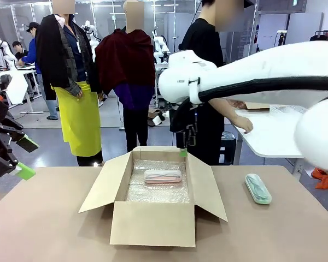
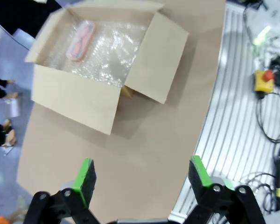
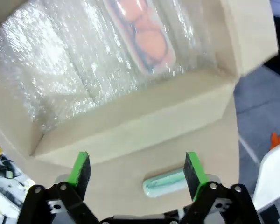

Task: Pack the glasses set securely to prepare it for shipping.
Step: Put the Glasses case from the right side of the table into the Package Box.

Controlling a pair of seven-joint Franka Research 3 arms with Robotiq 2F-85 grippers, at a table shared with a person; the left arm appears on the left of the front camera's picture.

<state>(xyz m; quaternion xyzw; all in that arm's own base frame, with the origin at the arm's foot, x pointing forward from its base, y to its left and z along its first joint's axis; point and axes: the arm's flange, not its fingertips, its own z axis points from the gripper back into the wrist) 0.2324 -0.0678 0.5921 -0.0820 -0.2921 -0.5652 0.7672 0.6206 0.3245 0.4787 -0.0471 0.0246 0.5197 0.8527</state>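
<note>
Front view: an open cardboard box (image 1: 153, 221) stands mid-table (image 1: 44, 218), lined with bubble wrap (image 1: 147, 191). The pale pink case (image 1: 163, 176) lies flat on the wrap, toward the box's far wall. The mint green case (image 1: 258, 188) lies on the bare table to the right of the box, well clear of its right flap. The right gripper (image 1: 184, 148) hangs above the box's far right corner, apart from both cases. The left gripper (image 1: 23, 158) is held off to the left of the box, its fingers spread and holding nothing.

Left wrist view: the left gripper (image 2: 142, 177) has its green pads (image 2: 86, 179) wide apart over bare table, on the near side of the box (image 2: 84, 100). The pink case (image 2: 80, 41) lies inside the box at its far end, well away from these fingers.

Right wrist view: the right gripper (image 3: 136, 170) is spread open and empty. The mint green case (image 3: 165, 183) lies on the table outside the box wall (image 3: 144, 121), seen in the gap between the fingers, nearer one pad (image 3: 192, 170), untouched. The pink case (image 3: 147, 28) lies beyond that wall, on the wrap (image 3: 60, 70).
</note>
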